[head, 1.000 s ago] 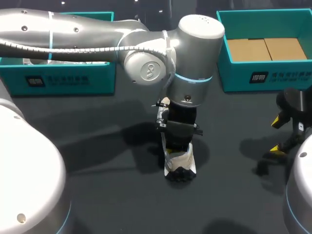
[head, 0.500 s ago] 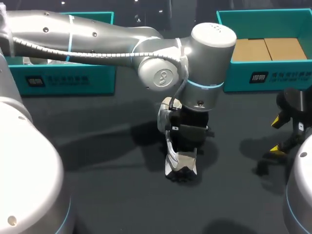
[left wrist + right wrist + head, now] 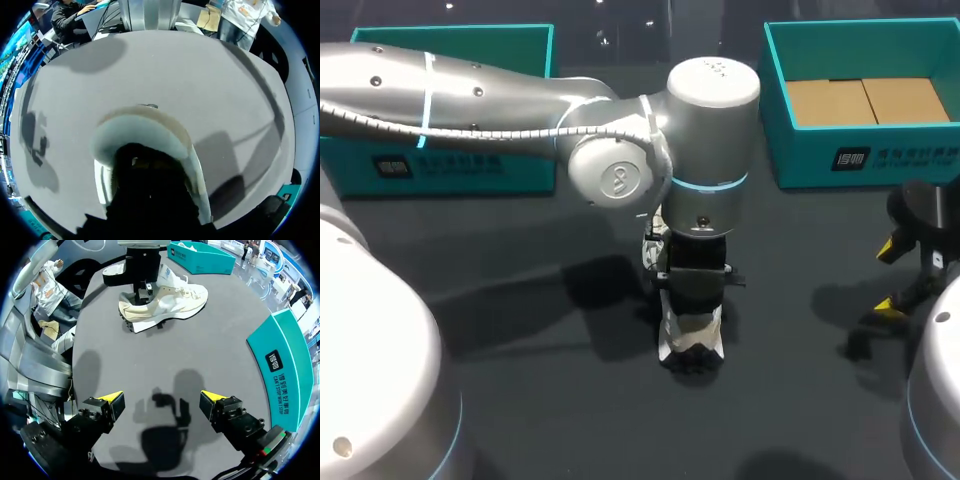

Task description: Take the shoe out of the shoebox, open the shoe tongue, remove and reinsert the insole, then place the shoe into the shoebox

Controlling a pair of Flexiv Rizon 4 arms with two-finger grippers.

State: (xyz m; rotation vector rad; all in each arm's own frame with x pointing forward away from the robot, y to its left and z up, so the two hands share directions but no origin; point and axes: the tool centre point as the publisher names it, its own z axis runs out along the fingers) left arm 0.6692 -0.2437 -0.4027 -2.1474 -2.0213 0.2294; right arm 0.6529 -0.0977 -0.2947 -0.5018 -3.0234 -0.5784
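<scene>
A cream-white shoe (image 3: 691, 335) stands on its sole in the middle of the dark table, with its heel nearest me in the head view. My left gripper (image 3: 695, 285) points straight down into its heel opening. From the left wrist view the shoe's pale collar (image 3: 145, 125) curves around the dark gripper (image 3: 148, 172); the fingertips are hidden inside and what they touch cannot be seen. The right wrist view has the shoe (image 3: 167, 302) side-on with the left gripper (image 3: 143, 287) planted in it. My right gripper (image 3: 888, 276) (image 3: 162, 399) hovers open and empty at the table's right side, well away from the shoe.
A teal shoebox (image 3: 860, 150) with a brown cardboard floor stands at the back right, close beside the right gripper (image 3: 285, 370). A second teal box (image 3: 450, 165) sits at the back left. Bare table lies between the shoe and the right gripper.
The left arm's wrist swung to the right and then came back left, its gripper staying down in the shoe. The shoe barely shifted. The right arm has not moved.
</scene>
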